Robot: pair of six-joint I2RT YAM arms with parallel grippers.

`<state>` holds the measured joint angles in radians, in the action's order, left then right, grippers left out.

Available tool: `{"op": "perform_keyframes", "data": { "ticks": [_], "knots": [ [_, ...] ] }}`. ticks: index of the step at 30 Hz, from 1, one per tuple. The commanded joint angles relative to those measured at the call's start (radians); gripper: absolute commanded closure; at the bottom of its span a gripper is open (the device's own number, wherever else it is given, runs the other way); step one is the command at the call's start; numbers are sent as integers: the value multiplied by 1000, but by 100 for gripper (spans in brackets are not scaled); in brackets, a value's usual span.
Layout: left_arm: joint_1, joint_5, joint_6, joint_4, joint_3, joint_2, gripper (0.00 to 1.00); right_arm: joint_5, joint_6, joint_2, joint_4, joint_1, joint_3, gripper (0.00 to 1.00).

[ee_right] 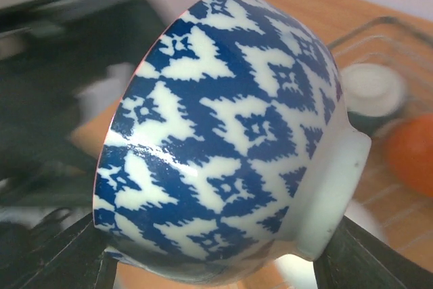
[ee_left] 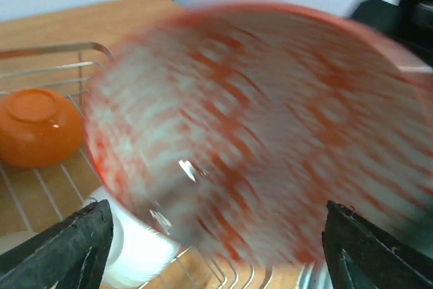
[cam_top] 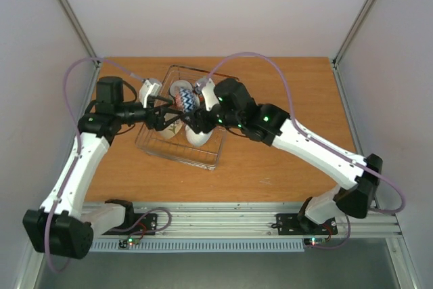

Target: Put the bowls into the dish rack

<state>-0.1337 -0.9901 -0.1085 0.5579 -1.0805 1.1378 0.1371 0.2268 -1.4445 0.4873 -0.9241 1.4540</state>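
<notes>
The right gripper (ee_right: 216,241) grips the blue-patterned bowl (ee_right: 230,140) on its side, rim toward the left of the frame and foot toward the right, so the bowl's axis runs across the jaws. From above, the dish rack (cam_top: 203,162) sits mid-frame beneath both wrists. The right arm looks the one placed to stand this bowl on edge. The left gripper (ee_left: 216,235) has its jaws wide, with the blurred red-patterned inside of the same bowl (ee_left: 270,133) in front of them. 1 orange bowl (ee_left: 37,126) lies upside down in the rack, at centre left.

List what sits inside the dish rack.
An orange bowl, a white bowl, a cream bowl and a dark bowl with a white base show in the dish rack; the left arm, right arm and blue bowl hide the rest.
</notes>
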Motion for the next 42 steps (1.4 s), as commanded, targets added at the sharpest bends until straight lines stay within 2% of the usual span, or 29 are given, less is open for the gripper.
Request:
{"op": "perform_keyframes", "data": {
  "ticks": [1, 13, 22, 42],
  "knots": [
    [-3, 121, -16, -36, 4, -117, 15, -398, 36, -169, 234, 28, 162, 99],
    [-3, 149, -33, -21, -1, -109, 15, -593, 18, -477, 510, 70, 490, 99],
    [-3, 146, -37, -20, 2, -111, 15, -557, 27, -605, 579, 123, 620, 99],
    [-3, 132, -34, -21, 1, -66, 14, -560, 66, -816, 744, 162, 782, 99]
  ]
}}
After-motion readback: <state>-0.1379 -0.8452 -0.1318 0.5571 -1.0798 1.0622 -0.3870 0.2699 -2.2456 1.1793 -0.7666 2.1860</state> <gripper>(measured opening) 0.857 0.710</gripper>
